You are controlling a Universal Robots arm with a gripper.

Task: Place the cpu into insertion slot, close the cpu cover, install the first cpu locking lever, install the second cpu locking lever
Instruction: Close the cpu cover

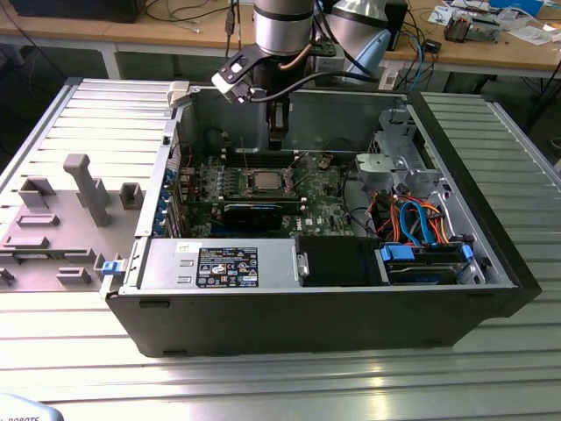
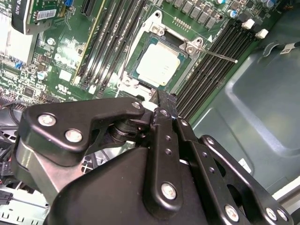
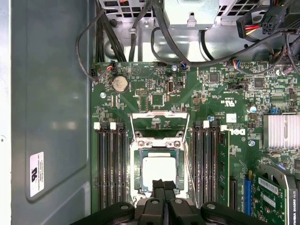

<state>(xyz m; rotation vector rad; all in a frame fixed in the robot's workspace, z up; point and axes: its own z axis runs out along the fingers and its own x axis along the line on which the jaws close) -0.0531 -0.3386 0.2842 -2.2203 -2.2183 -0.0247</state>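
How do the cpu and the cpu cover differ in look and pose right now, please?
Shape: the cpu is a solid pale square, while the cpu cover is a thin frame with a window. Pose: the cpu lies flat in the insertion slot; the cpu cover is swung open beside it, not over the cpu. Both are silvery metal.

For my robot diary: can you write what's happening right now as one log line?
cpu: seated in insertion slot | cpu cover: looks raised open | tool: shut, empty, hovering by cpu
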